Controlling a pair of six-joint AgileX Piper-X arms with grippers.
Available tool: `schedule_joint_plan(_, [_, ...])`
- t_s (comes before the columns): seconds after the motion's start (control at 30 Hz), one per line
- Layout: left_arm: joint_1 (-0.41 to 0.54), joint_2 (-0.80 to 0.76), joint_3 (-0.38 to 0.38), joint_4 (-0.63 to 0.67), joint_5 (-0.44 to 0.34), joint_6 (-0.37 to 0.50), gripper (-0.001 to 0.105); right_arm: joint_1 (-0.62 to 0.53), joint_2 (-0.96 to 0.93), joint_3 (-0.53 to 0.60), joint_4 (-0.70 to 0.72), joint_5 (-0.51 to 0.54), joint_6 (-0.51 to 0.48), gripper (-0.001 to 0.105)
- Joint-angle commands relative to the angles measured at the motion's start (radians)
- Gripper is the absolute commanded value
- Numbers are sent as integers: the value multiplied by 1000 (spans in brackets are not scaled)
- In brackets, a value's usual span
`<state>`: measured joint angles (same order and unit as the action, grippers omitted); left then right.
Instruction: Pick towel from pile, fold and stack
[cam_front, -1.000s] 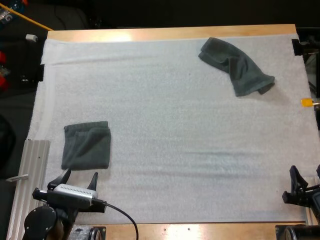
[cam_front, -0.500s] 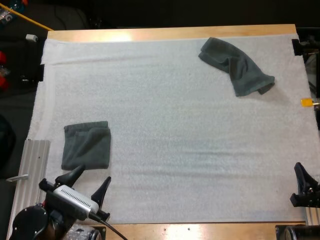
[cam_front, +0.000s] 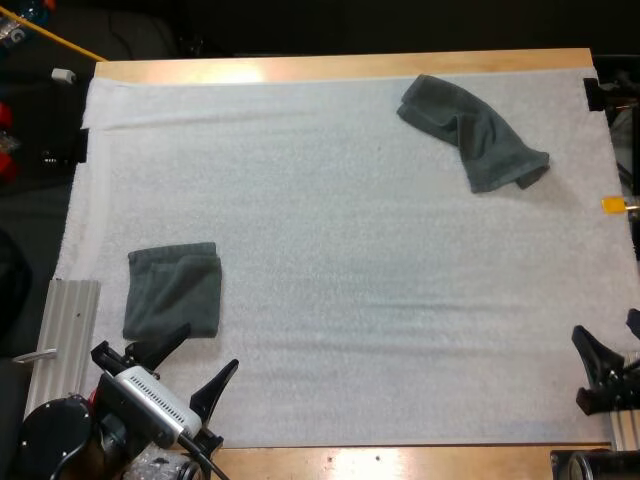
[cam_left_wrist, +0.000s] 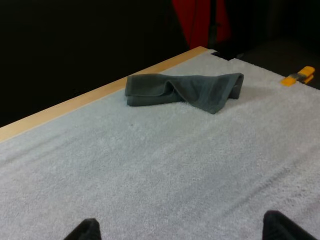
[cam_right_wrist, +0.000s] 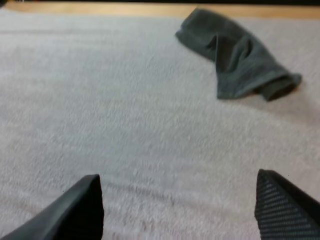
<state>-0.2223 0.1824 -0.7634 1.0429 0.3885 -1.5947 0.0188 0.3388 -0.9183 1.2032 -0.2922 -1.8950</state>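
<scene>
A crumpled dark grey-green towel lies at the mat's far right; it also lies far ahead of the fingers in the left wrist view and in the right wrist view. A folded towel rests flat at the near left of the mat. My left gripper stands open just in front of the folded towel, nothing between its fingers. My right gripper is open at the mat's near right corner, its fingers wide apart over bare mat.
The white mat covers most of the wooden table. A ribbed metal rail runs along the mat's near left edge beside the left arm. Dark space lies beyond the far edge.
My left gripper has swung rightward and risen, turning away from the folded towel. The right gripper shifted slightly at the near right corner. Both towels stayed put.
</scene>
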Motion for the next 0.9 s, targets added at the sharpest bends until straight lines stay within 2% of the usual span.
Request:
schedule_joint_plan(0.0, [-4, 2, -9, -9, 10, 5, 62, -4, 27, -7, -25, -13, -12, 63])
schedule_joint_plan(0.23, [-4, 2, -9, -9, 10, 5, 62, -4, 229, -7, -173, 3, 70, 63])
schedule_joint_plan(0.33, [-4, 2, -9, -9, 10, 5, 62, -4, 333, -7, -256, 11, 136, 63])
schedule_joint_plan(0.67, [-4, 2, -9, -9, 10, 0, 62, -4, 690, -7, -511, 131, 381, 63])
schedule_joint_plan(0.87, [-4, 2, -9, -9, 10, 0, 62, -4, 868, -7, -644, 139, 505, 63])
